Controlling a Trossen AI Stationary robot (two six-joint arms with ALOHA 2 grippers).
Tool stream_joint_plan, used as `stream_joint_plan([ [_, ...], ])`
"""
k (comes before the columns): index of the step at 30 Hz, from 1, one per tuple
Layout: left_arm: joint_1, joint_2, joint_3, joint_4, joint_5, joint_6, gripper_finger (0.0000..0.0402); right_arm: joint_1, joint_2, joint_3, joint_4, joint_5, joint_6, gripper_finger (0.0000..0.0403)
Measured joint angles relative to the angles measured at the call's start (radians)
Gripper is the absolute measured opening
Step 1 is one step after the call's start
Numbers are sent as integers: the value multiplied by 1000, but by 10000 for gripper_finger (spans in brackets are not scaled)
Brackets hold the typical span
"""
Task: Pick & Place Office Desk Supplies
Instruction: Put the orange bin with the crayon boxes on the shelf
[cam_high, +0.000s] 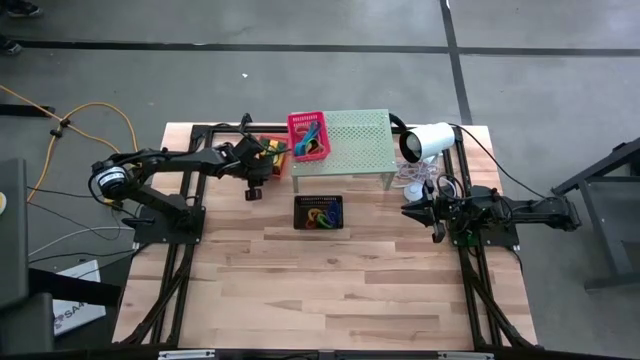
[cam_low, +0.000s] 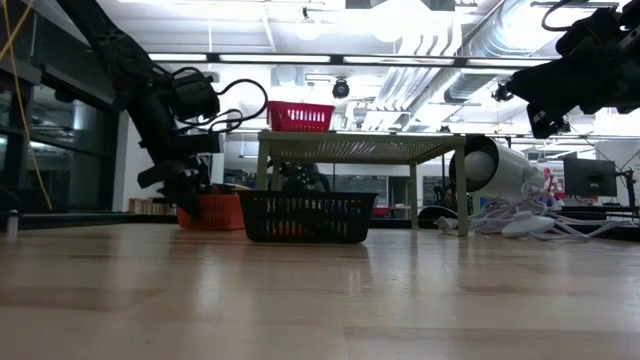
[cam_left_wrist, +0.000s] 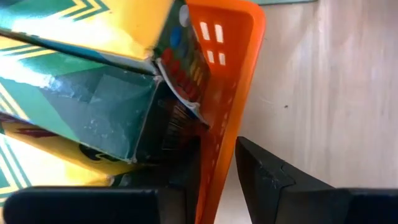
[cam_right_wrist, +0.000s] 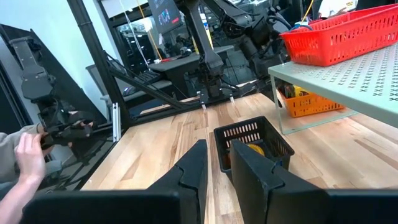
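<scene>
The left tool (cam_left_wrist: 217, 186) was partly open around the thin, flexible wall of the orange basket (cam_left_wrist: 227, 93); the yellow-and-green boxes (cam_left_wrist: 81, 74) inside looked light.

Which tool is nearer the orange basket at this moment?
Left. The left tool straddles the orange basket wall, a finger on each side. The right tool hovers across the table, beyond the black basket.
</scene>
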Motion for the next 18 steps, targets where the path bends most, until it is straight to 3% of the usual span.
stream_joint_plan([
  [18, -59, 0, 0, -49, -10, -119, 93, 0, 0, 0, 0, 0, 0, 58],
])
